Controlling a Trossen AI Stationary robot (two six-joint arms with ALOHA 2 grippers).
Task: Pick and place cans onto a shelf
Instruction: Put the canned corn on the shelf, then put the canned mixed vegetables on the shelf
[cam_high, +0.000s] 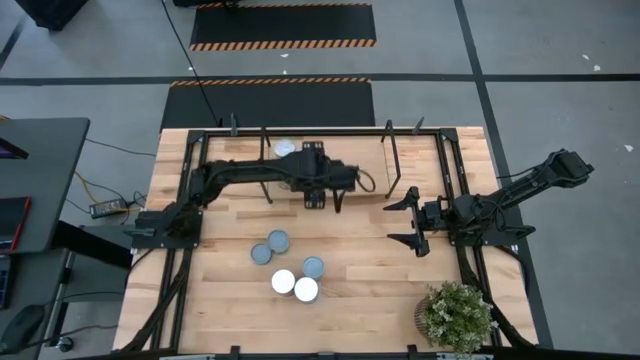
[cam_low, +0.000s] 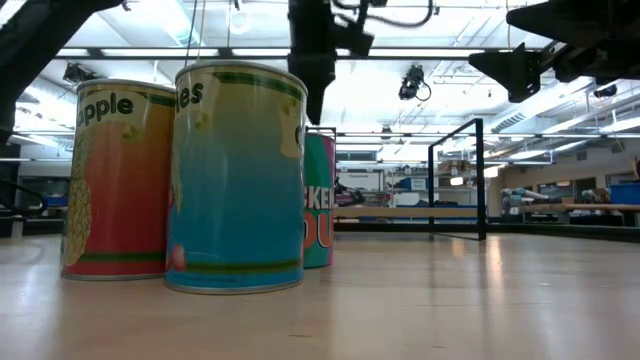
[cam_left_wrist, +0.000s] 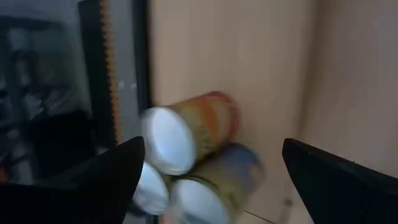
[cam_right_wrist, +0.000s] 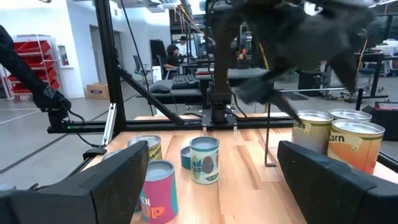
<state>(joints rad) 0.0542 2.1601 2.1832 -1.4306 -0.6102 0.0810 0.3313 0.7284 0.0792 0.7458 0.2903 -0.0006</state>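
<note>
Several cans (cam_high: 283, 282) stand upright in a cluster on the table's near middle. They loom close in the low view (cam_low: 235, 180) and also show in the right wrist view (cam_right_wrist: 204, 159). Three more cans (cam_left_wrist: 189, 137) stand on the shelf (cam_high: 360, 150), a light-wood board with black rod uprights at the far side. One of them shows in the high view (cam_high: 285, 148). My left gripper (cam_high: 315, 175) hangs open above the shelf, fingers pointing down, just right of those cans and touching nothing. My right gripper (cam_high: 408, 222) is open and empty, raised right of the table's middle.
A potted plant (cam_high: 457, 315) stands at the near right corner. Black frame rods (cam_high: 388, 170) rise around the shelf and along the table's sides. Bare tabletop lies between the can cluster and my right gripper. A person (cam_right_wrist: 171, 53) sits in the room beyond.
</note>
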